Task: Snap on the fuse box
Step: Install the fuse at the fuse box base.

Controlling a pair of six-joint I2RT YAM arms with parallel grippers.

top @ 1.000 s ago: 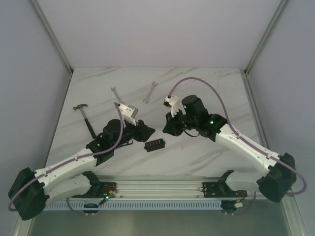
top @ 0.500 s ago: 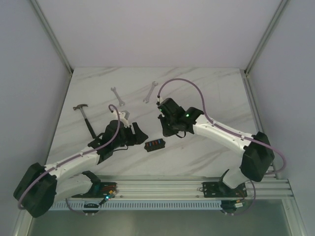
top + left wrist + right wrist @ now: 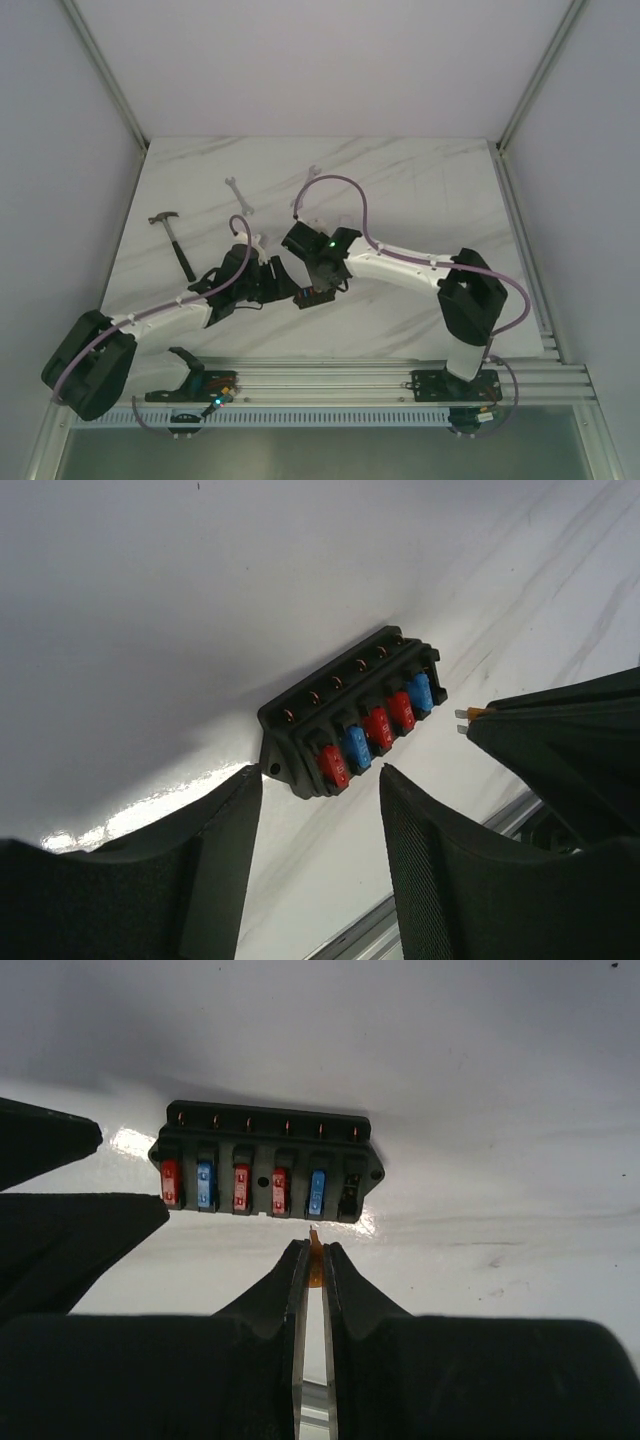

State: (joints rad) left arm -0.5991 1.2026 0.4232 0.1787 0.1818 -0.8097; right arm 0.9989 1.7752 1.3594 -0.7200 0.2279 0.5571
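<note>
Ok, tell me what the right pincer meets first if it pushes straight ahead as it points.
The small black rectangular plastic fuse box, probably near its empty end slot. The right pincer, shut on a tiny orange fuse, aims there, though depth is unclear.

I run two arms with white shells over the long links and bulky black housings at the joints. A purple cable (image 3: 236, 220) runs along the left arm (image 3: 165, 320), another (image 3: 345, 180) along the right arm (image 3: 395, 268), where a small green light (image 3: 331, 243) glows. The left gripper (image 3: 318, 778) has broad matte-black fingers (image 3: 440, 880) with a fine mesh texture. The right gripper (image 3: 311, 1255) has black fingers (image 3: 270, 1305) tapering to thin tips.
</note>
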